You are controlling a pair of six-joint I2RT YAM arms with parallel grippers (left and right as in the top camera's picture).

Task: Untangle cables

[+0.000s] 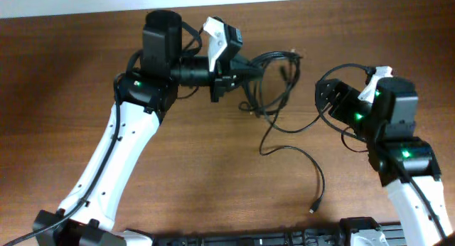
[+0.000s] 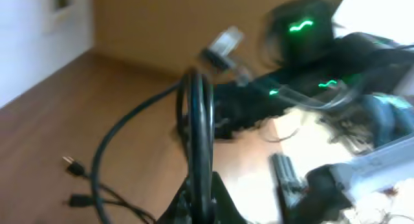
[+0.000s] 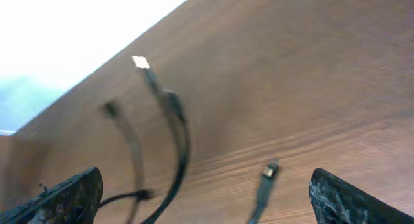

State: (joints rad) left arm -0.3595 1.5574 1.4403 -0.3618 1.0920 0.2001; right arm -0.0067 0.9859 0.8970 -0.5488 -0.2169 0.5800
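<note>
A tangle of thin black cables [image 1: 274, 82] sits over the far part of the brown wooden table [image 1: 213, 175], between the two arms. The left gripper [image 1: 240, 72] reaches into the bundle's left side. In its wrist view its jaws are closed on several upright loops of cord that rise from between the fingers, while two small plug ends [image 2: 72, 166] trail off to one side below. The right gripper [image 1: 327, 97] faces the bundle from the opposite side, just beside its right edge, with its jaws spread wide and nothing gripped. In its wrist view the two dark fingertips [image 3: 71, 195] sit at the bottom corners, and two blurred strands, one tipped with a silver plug [image 3: 140, 62], run away from the jaws through the gap between them. One long loose strand [image 1: 313, 168] leaves the bundle and curves toward the near edge of the table, ending in a small connector [image 1: 313, 209] well apart from both grippers. The coming move probably turns on this: the bundle is anchored on its left, and the free strands lie just to the left of the open right jaws, their length running roughly along that gripper's line of reach. That makes the right arm the nearer one to take a strand and draw it rightward, away from the held loops. Whether the bundle is lifted off the wood or resting on it, I cannot tell.
</note>
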